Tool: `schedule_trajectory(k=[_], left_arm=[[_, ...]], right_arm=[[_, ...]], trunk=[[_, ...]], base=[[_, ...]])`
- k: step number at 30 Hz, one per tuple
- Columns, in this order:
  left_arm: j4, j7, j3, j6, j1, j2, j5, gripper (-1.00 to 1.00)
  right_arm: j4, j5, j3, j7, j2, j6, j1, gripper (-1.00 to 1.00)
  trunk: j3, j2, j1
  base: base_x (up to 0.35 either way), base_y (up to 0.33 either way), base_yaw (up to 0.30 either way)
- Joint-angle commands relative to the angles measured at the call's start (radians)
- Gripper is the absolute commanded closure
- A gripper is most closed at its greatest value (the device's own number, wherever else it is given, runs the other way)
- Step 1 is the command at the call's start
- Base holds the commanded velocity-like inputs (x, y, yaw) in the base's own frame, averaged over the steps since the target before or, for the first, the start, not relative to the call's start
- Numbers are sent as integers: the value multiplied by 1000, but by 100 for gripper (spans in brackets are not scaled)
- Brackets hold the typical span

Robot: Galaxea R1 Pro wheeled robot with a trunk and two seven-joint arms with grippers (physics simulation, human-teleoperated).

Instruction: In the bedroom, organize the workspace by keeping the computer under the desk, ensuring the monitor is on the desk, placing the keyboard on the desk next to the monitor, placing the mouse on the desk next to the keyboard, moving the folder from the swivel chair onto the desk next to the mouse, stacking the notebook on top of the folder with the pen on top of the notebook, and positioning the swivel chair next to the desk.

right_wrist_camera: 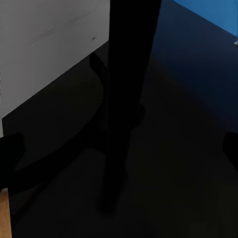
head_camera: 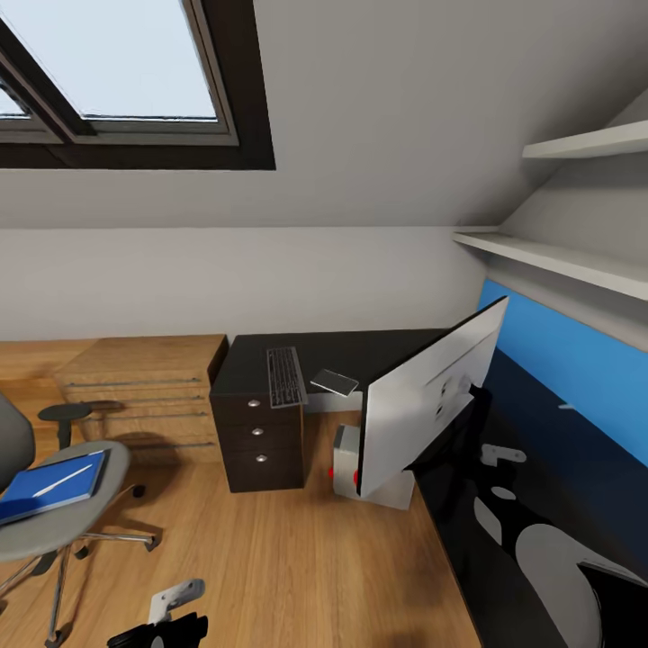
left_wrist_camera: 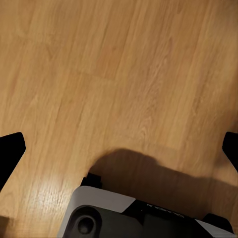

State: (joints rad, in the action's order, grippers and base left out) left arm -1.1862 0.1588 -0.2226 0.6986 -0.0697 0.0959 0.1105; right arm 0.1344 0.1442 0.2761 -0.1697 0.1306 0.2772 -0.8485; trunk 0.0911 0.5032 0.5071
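Note:
The monitor (head_camera: pixel 423 409) stands tilted on the black desk (head_camera: pixel 378 351), its pale back toward me. My right gripper (right_wrist_camera: pixel 119 151) is open, and the monitor's black stalk (right_wrist_camera: pixel 129 74) stands between its fingers above the splayed legs of its base. The keyboard (head_camera: pixel 285 376) lies on the desk's far end, a flat grey item (head_camera: pixel 335 382) beside it. The grey computer (head_camera: pixel 346 461) sits on the floor under the desk. The swivel chair (head_camera: pixel 36 531) at the left carries the blue folder (head_camera: pixel 49 486), crossed by a thin white line, perhaps the pen. My left gripper (left_wrist_camera: pixel 119 148) hangs open over the floor.
A dark three-drawer unit (head_camera: pixel 261 441) stands under the desk's far end, with a light-wood drawer chest (head_camera: pixel 144 387) to its left. White shelves (head_camera: pixel 558 256) run above the blue back panel (head_camera: pixel 576 351). Wood floor (head_camera: pixel 270 558) lies between the chair and the desk.

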Motion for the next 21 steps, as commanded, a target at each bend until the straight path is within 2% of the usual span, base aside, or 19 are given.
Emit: schedule_trajectory(k=[1,7,14,21], left_arm=[[5,7,-1,4,-1,0,10,-100],[6,7,0,4,-1,-1,11,-100],[7,7,0,4,-1,-2,11,-100],[7,7,0,4,-1,-2,11,-100]], right_arm=[[-1,11,8,-3,1,4,-1,-100],[0,12,8,-4,3,5,-1,-100],[-1,12,8,-4,4,5,-1,-100],[-1,13,6,-5,5,5,-1,-100]], trunk=[[2,2,1],[2,2,1],[2,2,1],[2,2,1]], base=[[148,-83,0],[155,-93,0],[30,-12,0],[152,-1,0]])
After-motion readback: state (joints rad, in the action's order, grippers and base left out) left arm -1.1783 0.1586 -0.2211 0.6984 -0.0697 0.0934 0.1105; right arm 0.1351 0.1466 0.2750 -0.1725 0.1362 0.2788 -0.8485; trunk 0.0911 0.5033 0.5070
